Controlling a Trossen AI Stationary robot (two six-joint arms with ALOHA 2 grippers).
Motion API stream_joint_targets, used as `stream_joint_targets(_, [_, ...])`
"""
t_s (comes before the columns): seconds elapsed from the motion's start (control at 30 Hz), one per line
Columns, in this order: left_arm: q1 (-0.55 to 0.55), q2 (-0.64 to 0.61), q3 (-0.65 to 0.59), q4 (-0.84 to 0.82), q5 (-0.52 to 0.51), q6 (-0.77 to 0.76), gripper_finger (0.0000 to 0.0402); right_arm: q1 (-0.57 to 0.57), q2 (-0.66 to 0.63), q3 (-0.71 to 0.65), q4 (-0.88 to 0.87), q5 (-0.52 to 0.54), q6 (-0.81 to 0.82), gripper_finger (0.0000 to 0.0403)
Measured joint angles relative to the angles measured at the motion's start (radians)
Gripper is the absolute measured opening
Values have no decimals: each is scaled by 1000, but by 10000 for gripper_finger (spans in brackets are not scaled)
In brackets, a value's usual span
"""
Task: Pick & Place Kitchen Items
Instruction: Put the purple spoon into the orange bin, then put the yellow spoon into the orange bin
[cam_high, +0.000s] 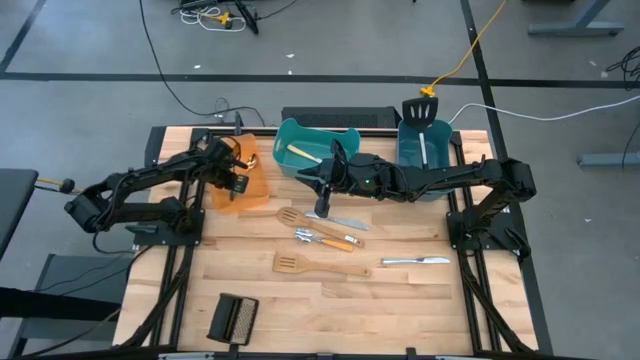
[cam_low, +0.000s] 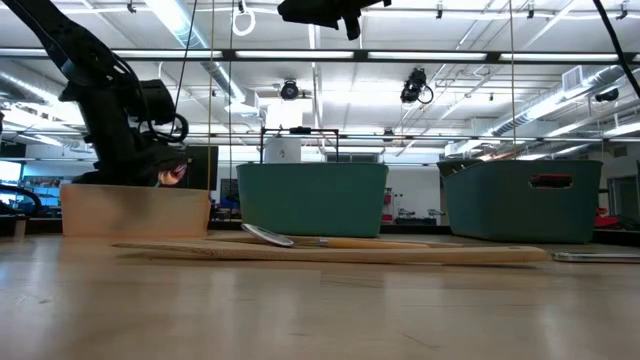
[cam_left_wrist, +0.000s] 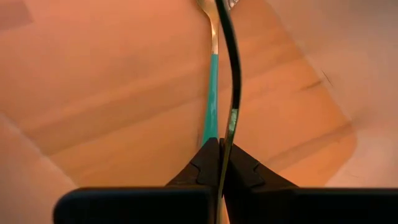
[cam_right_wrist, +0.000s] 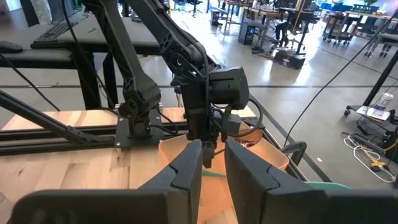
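- Fingers of my left gripper (cam_left_wrist: 219, 163) are pressed together on a thin utensil (cam_left_wrist: 234, 81), hanging inside the orange bin (cam_high: 240, 185) at ten o'clock on the table (cam_high: 400, 300).
- A teal-handled piece (cam_left_wrist: 211, 106) already lies in that bin; the black spatula (cam_high: 424, 112) stands in the far bin at one o'clock.
- My right gripper (cam_high: 322, 208) hovers mid-table, jaws part-spread, empty.
- Left, I judge: two wooden spatulas (cam_high: 300, 264), a knife (cam_high: 415, 261) and small cutlery.

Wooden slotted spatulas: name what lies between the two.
In the high view, a slim silver utensil with a golden handle lies between the upper wooden spatula and the lower wooden spatula.
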Motion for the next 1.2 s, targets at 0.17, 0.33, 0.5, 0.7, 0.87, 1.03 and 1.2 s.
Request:
stream_joint_targets(0.17, [-1,0,0,-6,-57,5,36,0,0,0,0,0,0,80])
stream_joint_targets(0.33, [-1,0,0,-9,-64,11,78,0,0,0,0,0,0,80])
stream_joint_targets(0.5, [-1,0,0,2,-64,11,110,0,0,0,-8,0,0,80])
stream_joint_targets(0.7, [-1,-2,0,27,-64,73,121,0,0,0,-48,0,1,80])
stream_joint_targets(0.87, [-1,-3,0,89,-64,79,121,0,0,0,-96,0,29,80])
stream_joint_targets(1.03, [-9,-3,0,154,-60,94,122,3,0,-1,-173,-5,67,80])
stream_joint_targets(1.2, [-42,-3,0,206,-60,115,122,6,0,-1,-238,-67,110,80])
